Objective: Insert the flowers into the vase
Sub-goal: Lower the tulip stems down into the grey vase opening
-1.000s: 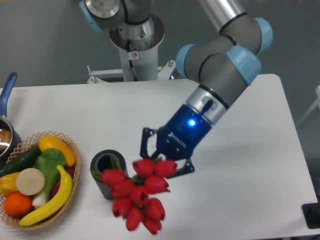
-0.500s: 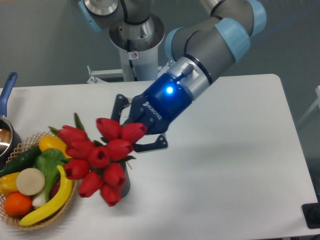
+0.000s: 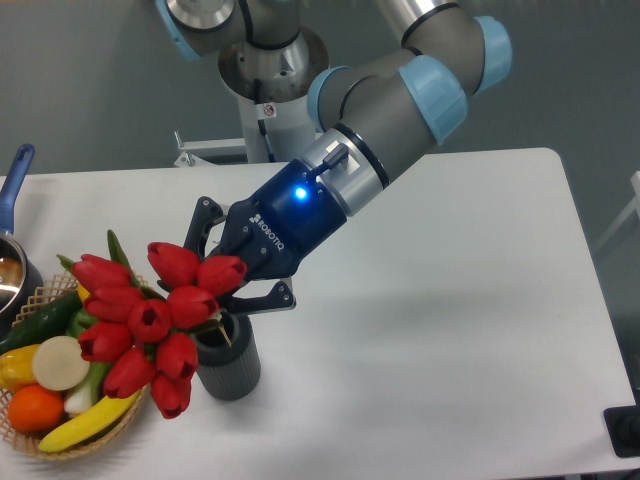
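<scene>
Leaning out to the left of the vase (image 3: 229,362), the flowers (image 3: 150,315) hang over the edge of the wicker basket (image 3: 52,432) of fruit, their stems running down toward the vase's mouth. The gripper (image 3: 232,275) sits just above the vase on the white counter (image 3: 450,330), its jaws pinching the bunch near the stems.
</scene>
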`<action>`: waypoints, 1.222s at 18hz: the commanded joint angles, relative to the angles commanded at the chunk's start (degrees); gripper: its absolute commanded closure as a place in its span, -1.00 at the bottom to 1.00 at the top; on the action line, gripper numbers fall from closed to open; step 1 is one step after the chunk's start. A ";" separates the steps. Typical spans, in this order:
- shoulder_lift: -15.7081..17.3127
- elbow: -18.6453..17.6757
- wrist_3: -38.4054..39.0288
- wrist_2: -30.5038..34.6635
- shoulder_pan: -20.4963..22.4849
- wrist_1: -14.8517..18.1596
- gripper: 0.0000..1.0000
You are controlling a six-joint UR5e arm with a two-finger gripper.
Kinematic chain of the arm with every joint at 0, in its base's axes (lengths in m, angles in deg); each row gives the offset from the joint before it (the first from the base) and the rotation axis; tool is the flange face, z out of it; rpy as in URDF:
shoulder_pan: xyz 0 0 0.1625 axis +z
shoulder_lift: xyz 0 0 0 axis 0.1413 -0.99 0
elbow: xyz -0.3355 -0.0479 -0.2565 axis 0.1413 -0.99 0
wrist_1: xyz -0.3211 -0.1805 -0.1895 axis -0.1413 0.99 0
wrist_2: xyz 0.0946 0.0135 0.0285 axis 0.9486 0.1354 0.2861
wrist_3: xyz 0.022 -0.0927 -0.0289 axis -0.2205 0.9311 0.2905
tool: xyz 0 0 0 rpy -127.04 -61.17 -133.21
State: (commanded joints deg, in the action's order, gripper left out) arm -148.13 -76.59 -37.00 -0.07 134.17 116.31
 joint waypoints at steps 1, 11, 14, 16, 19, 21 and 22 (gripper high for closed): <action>0.09 -0.87 -0.70 0.00 -0.09 0.00 0.85; -0.35 -5.45 -5.10 0.44 -0.88 0.00 0.74; -0.79 -7.20 -7.46 1.23 -0.88 0.00 0.66; -0.70 -10.10 -11.06 1.67 -0.97 0.00 0.61; -0.53 -13.01 -14.59 1.85 -0.88 0.00 0.54; -0.70 -13.36 -14.95 1.85 -0.97 0.09 0.52; -0.70 -13.54 -14.95 1.85 -0.97 0.09 0.49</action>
State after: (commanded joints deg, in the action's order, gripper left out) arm -148.83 -90.13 -51.95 1.78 133.21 116.39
